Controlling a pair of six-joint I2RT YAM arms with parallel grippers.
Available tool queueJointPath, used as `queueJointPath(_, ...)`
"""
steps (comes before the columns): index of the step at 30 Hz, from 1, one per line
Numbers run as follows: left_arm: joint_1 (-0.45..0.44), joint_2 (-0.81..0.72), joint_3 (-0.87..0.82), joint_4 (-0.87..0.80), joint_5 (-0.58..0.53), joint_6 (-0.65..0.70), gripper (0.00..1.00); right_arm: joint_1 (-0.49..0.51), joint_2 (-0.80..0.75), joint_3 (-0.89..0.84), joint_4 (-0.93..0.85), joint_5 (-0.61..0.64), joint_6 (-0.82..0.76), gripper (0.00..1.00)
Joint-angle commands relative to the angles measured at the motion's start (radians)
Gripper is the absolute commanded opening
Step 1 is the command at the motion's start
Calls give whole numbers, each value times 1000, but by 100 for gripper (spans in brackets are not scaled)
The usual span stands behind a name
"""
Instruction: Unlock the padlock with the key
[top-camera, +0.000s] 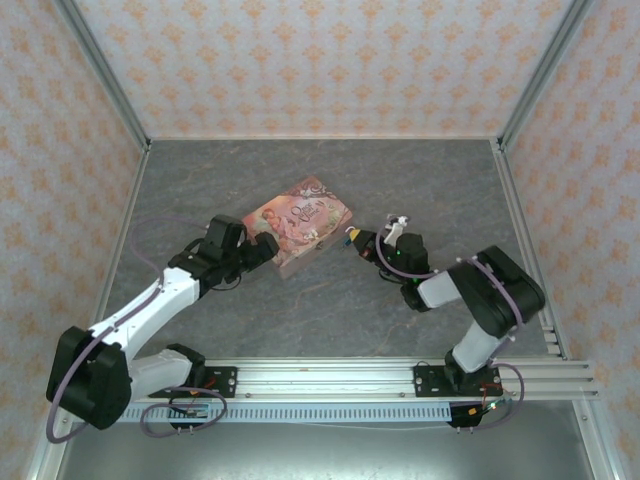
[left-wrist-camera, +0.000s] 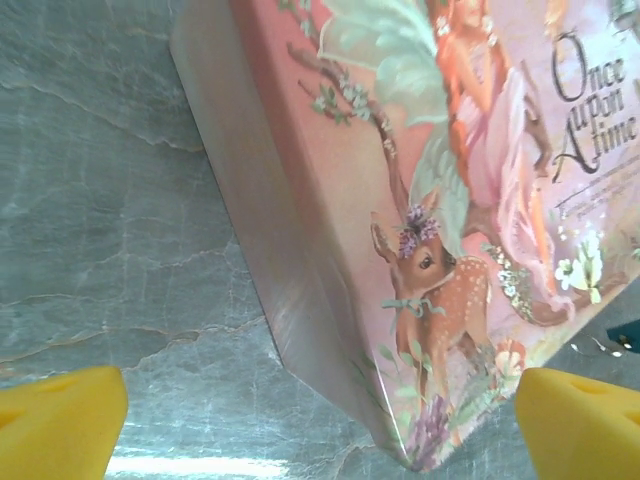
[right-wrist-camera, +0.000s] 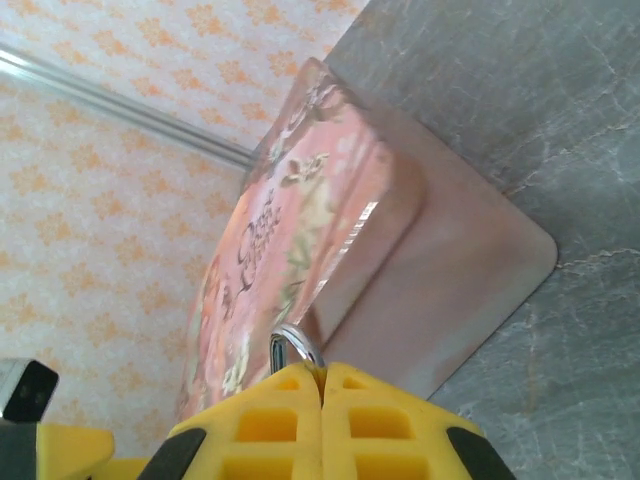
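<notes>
**Pink box (top-camera: 300, 222) as landmark.** An illustrated rectangular case lay flat on the grey marbled table (top-camera: 430, 180). Its lid bore a fairy, a fawn and the words "Once upon a time".

The left gripper (top-camera: 263, 249) stood at the box's near-left corner, released, with its jaws spread wide. In the left wrist view its yellow fingertips (left-wrist-camera: 60, 425) sat on either side of that corner, with a gap showing on each side.

The right gripper (top-camera: 356, 241) stood just off the box's right-hand side, pointed toward it. Its yellow fingers (right-wrist-camera: 270, 420) were clenched together. A thin curved sliver of silvery metal, the padlock's shackle, stuck out from between their tips, grasped there just in front of the box's pale side wall.

A small dark teal shape, apparently the padlock (left-wrist-camera: 627, 330), showed at the lid's far edge in the left wrist view. The frame cut it off. Where the key was could not be told.

Walls (top-camera: 300, 60) patterned in orange and cream rose beyond the box.
</notes>
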Motion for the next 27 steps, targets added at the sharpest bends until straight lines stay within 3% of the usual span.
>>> queueJointPath(1,6,-69,16,-70,-113,38,100,2,-170,0,-295,-35,-99,0)
queueJointPath(7,6,-148,-6,-76,-148,61,100,36,-532,91,-995,33,-275,0)
queueJointPath(13,6,-145,11,-114,-153,96,100,52,-714,168,-1407,30,-237,0)
queueJointPath(18,7,-135,-2,-111,-164,95,100,102,-712,188,-1557,-8,-164,0)
queueJointPath(27,6,-104,-15,-106,-148,97,100,239,-586,233,-1652,162,-157,0)
